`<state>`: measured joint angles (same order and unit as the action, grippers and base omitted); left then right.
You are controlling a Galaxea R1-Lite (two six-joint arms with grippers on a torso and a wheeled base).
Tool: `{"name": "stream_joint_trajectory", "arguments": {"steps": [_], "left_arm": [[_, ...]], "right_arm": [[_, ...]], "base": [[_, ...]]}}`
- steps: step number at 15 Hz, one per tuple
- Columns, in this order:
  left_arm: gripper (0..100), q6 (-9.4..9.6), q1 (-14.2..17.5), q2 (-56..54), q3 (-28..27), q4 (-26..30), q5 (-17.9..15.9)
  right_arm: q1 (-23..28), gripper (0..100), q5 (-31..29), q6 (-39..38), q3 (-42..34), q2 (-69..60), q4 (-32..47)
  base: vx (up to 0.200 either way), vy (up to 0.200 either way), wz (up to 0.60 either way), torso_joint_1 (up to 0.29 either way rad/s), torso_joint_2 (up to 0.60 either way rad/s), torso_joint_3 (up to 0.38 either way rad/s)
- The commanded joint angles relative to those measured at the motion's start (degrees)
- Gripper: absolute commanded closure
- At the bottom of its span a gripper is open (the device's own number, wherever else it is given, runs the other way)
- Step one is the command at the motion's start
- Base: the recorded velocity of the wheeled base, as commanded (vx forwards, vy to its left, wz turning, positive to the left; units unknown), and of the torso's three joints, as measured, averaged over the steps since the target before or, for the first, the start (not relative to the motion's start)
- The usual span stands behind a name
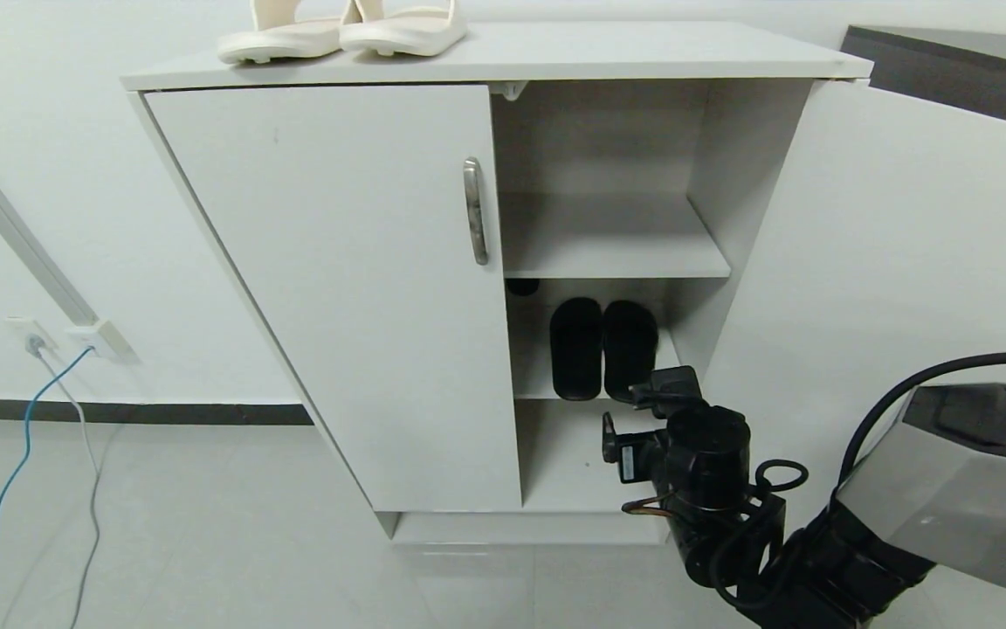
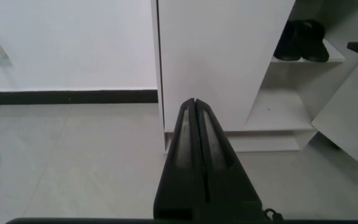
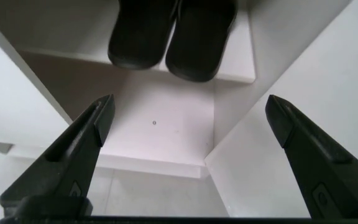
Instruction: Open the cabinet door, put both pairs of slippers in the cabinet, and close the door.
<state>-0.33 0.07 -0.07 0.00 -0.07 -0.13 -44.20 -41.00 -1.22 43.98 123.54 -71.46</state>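
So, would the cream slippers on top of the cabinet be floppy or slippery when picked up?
The cream moulded slippers look thick-soled, so probably light and fairly stiff. Their matte surface suggests little slipping. They lie flat on the white cabinet top, so they would likely slide, not roll.

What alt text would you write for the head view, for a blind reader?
A white cabinet stands with its right door open and left door shut. Black slippers sit on the lower shelf, with the right gripper just in front of them. Cream slippers rest on top.
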Motion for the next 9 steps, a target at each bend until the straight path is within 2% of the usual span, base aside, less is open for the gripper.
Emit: {"name": "stream_joint_trajectory", "arguments": {"steps": [1, 9], "left_arm": [[100, 0.07, 0.01, 0.07, 0.0, -0.01, -0.13], [100, 0.33, 0.01, 0.07, 0.0, -0.01, -0.13]], "right_arm": [[-0.01, 0, 0.04, -0.01, -0.04, 0.21, 0.01], [0.43, 0, 0.04, -0.01, -0.74, 0.03, -2.37]], "base": [[0.0, 0.0, 0.0, 0.002, 0.0, 0.188], [0.0, 0.0, 0.0, 0.004, 0.0, 0.201]]}}
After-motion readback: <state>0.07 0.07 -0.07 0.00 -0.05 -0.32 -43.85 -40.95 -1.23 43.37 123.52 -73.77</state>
